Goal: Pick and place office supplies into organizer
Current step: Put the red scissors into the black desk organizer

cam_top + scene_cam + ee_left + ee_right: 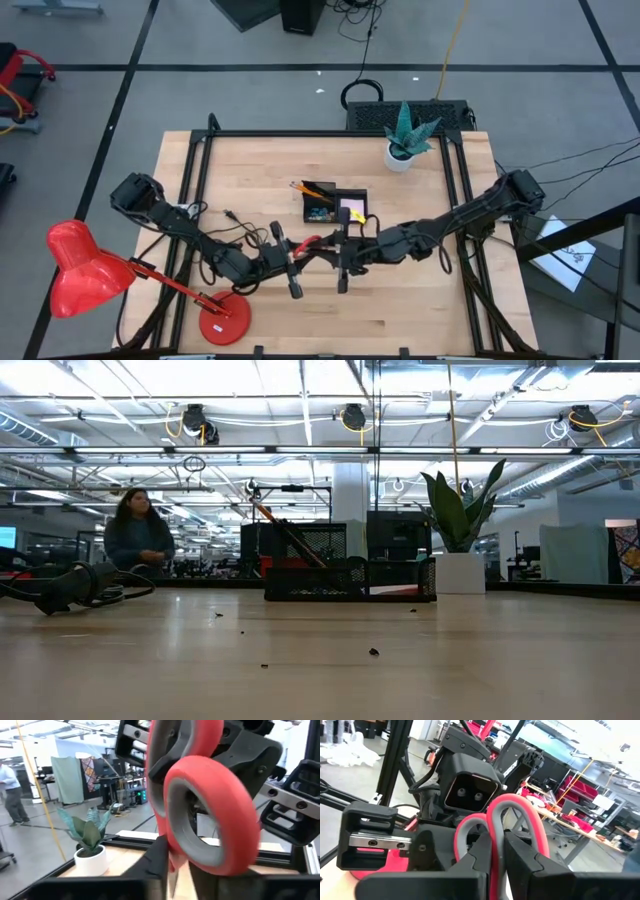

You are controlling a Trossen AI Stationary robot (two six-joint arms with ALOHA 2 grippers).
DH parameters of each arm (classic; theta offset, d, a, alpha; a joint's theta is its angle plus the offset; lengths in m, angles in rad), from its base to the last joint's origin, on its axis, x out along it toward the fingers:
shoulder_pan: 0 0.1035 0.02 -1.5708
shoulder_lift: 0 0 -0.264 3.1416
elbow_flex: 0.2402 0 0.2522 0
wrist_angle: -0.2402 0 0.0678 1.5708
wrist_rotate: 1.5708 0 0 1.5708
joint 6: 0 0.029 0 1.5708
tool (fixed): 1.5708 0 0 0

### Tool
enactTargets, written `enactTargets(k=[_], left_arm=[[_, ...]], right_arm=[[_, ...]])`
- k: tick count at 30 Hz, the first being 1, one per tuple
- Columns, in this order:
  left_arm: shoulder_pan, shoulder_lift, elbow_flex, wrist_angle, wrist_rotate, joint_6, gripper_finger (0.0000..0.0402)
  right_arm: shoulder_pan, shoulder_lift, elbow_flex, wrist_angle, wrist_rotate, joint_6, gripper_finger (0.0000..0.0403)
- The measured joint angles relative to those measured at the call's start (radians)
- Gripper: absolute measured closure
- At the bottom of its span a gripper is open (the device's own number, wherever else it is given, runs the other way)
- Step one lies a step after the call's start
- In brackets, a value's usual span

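The scissors (308, 243) hang in the air between your two grippers, above the middle of the table, just on the near side of the organizer (335, 207). You are in a handover, or so it looks: both arms meet at the red handles. In the right wrist view the right gripper (499, 851) has its fingers pinched on one handle loop. In the left wrist view the left gripper (175, 865) seems to be closing on the scissors just below the loops, though the handle fills that view and hides much of the fingers.

Next, I judge, you let one gripper go, then carry the scissors to the far side and lower them into the organizer. The right arm reaches in from the right and sits closer to it, but the left one is just closing on the scissors and looks the better carrier. Make sure its hold is firm before the right one releases.

The organizer already holds pencils (312, 188) in its left part and a yellow piece (356, 214) to the right. The plant pot (401, 158) stands far right, well apart.
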Motion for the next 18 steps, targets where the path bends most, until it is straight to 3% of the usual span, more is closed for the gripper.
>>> enactTargets(k=[2,13,18], left_arm=[[-0.001,-0.001,0.0,-0.013,-0.008,0.0,0.0355],[-0.001,-0.001,0.0,-0.022,-0.007,0.063,0.0355],[0.0,-0.001,0.0,-0.036,-0.009,0.077,0.0355]], right_arm=[[0.0,0.0,0.0,-0.001,0.005,-0.003,0.0376],[0.001,0.0,-0.001,-0.009,-0.012,-0.016,0.0373],[0.001,0.0,-0.001,-0.022,-0.018,-0.006,0.0344]])
